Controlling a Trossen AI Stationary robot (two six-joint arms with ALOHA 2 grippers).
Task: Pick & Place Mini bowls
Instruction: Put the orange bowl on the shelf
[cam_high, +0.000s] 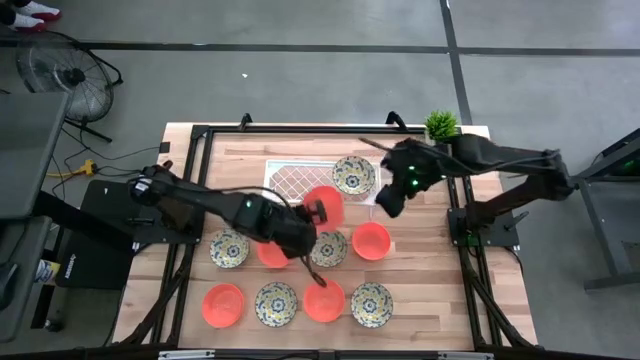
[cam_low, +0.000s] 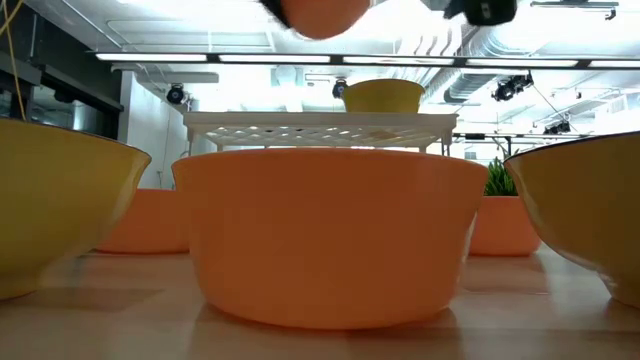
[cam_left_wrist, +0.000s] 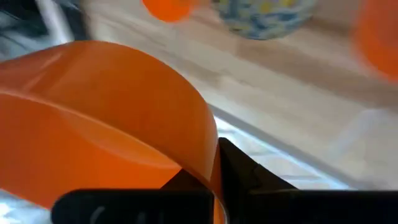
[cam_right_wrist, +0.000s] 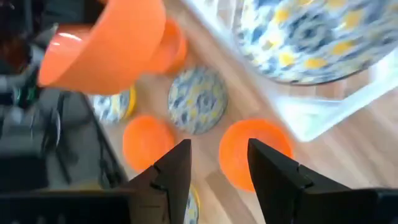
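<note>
From above, the left end effector (cam_high: 318, 212) is clamped on the rim of an orange bowl (cam_high: 325, 203), holding it at the near edge of the white tray (cam_high: 290, 178). A floral bowl (cam_high: 354, 175) already sits in the tray's right end, and the right end effector (cam_high: 392, 198) hovers just beside it, holding nothing. The remaining bowls are spread over the counter (cam_high: 430, 280) in front of the tray, orange and floral mixed. From counter level, a big orange bowl (cam_low: 330, 235) fills the foreground, the tray (cam_low: 320, 128) stands raised behind it with the floral bowl (cam_low: 383, 96) on top, and the carried bowl (cam_low: 322, 15) hangs above. In the left wrist view the fingers are shut tight on the carried bowl's wall (cam_left_wrist: 124, 118). In the right wrist view the fingers (cam_right_wrist: 173, 171) stand apart and empty, with the placed floral bowl (cam_right_wrist: 311, 37) close by. The step in hand looks like the left arm's delivery; next it should lower the bowl onto the lattice and let go, while the right arm goes for another bowl.
</note>
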